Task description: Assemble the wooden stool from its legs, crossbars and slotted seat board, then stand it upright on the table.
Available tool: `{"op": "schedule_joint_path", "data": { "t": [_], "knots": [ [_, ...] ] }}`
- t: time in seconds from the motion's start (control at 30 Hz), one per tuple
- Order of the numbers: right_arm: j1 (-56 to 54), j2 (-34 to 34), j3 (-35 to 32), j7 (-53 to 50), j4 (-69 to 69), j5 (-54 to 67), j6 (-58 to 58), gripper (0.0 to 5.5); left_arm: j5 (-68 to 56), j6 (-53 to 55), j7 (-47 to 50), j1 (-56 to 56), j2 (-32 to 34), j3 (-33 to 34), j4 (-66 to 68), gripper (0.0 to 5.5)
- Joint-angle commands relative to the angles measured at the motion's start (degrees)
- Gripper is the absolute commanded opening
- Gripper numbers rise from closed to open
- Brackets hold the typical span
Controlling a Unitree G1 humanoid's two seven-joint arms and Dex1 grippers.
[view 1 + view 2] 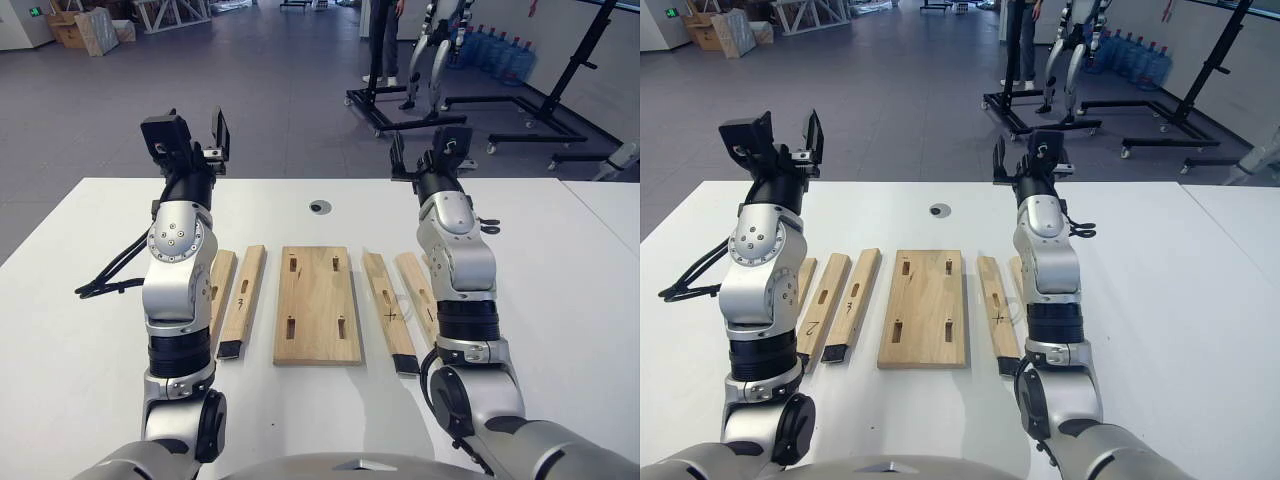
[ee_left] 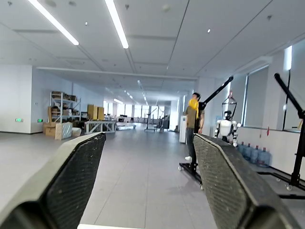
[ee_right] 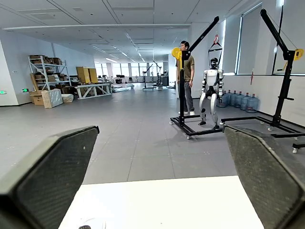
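Task not begun by the look of it; all parts are laid flat and separate on the table (image 1: 560, 300).

The board (image 1: 317, 304) is placed mid-frame in the eye views, between the two arms, slots up, long axis running top to bottom of frame. The left strips (image 1: 243, 298) are laid just left of it and the right strips (image 1: 388, 308) just right of it, all parallel to the board, none touching it. Whether they are legs or crossbars cannot be told.

The left gripper (image 1: 195, 140) is raised at upper left and the right gripper (image 1: 430, 150) at upper right; both are held above the far table edge and pointed away from the parts. Every part therefore lies below them in frame, back toward the robot. The board is judged about equally near both arms; each strip group is nearer its own side's arm. A turn downward and back is judged needed before any grasp.

Both are released, nothing held. The wide gap between pads is shown best in the wrist views, for the left gripper (image 2: 150, 186) and the right gripper (image 3: 157, 181).

In the right eye view a third left strip (image 1: 803, 280) is seen beside the left arm; in the left eye view the outer right strip is partly hidden by the right arm.
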Motion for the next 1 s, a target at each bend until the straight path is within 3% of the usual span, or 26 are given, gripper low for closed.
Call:
{"op": "schedule_joint_path", "data": {
  "t": [0.03, 1.0],
  "knots": [
    [1.7, 1.0, -0.3, 1.7, -3.0, 2.5, -0.3, 4.8, 2.4, -0.9, 1.6, 0.8, 0.6, -0.6, 0.1, 3.36],
    [1.0, 2.3, -1.2, 3.7, -2.4, 6.3, -5.8, 4.8, 1.2, -3.6, 3.9, -2.2, -0.2, 0.9, 5.3, 3.36]
  ]
}}
